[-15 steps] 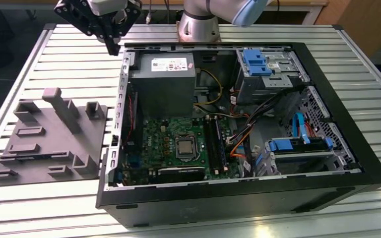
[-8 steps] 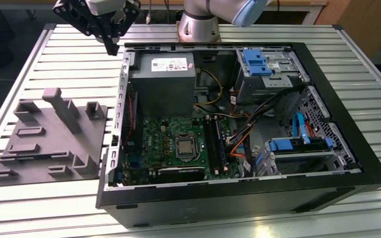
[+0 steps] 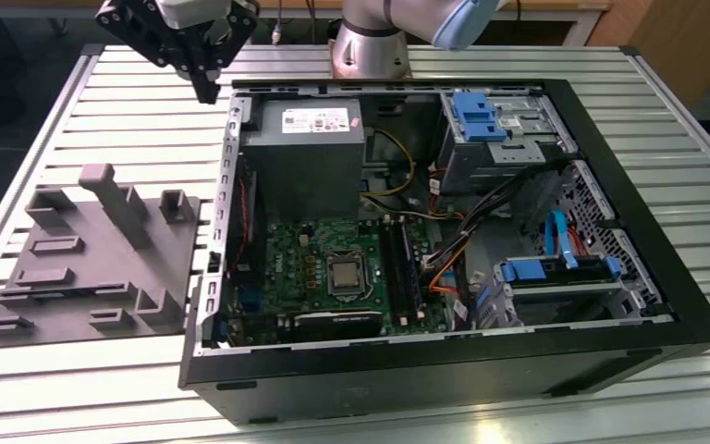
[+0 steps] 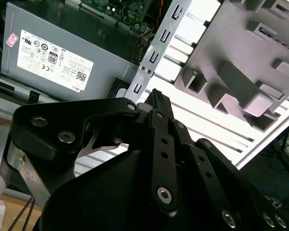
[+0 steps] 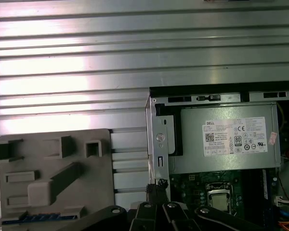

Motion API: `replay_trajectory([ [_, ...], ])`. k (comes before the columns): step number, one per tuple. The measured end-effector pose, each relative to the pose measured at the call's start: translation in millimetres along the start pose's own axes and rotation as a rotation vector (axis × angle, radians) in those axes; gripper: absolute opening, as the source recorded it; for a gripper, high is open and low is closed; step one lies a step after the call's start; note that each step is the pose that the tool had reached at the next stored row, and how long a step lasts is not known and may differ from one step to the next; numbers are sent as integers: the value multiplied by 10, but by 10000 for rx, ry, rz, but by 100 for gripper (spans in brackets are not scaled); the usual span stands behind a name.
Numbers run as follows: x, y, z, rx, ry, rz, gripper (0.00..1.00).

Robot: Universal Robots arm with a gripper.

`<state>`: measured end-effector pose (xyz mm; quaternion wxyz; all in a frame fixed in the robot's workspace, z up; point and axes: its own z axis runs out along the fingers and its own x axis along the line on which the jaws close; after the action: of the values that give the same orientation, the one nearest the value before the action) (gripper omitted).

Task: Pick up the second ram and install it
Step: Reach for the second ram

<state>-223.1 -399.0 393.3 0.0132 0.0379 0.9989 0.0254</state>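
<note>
Open computer case (image 3: 454, 363) with motherboard (image 3: 318, 268) and power supply (image 3: 303, 148) inside; hand (image 3: 207, 92) pinched narrow by its corner.

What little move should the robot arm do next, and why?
Probably glide toward the grey holder tray. The gripper hangs over the table beside a corner of the computer case, shut and holding nothing, so fetching likely comes first.

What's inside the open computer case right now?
A grey power supply, the green motherboard with its processor socket, blue drive brackets and loose cables. Whatever lies beneath the power supply is covered.
</note>
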Motion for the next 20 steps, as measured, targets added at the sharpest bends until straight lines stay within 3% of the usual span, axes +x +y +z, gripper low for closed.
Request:
replay_trajectory([
  [20,102,-8,-1,0,0,0,11],
])
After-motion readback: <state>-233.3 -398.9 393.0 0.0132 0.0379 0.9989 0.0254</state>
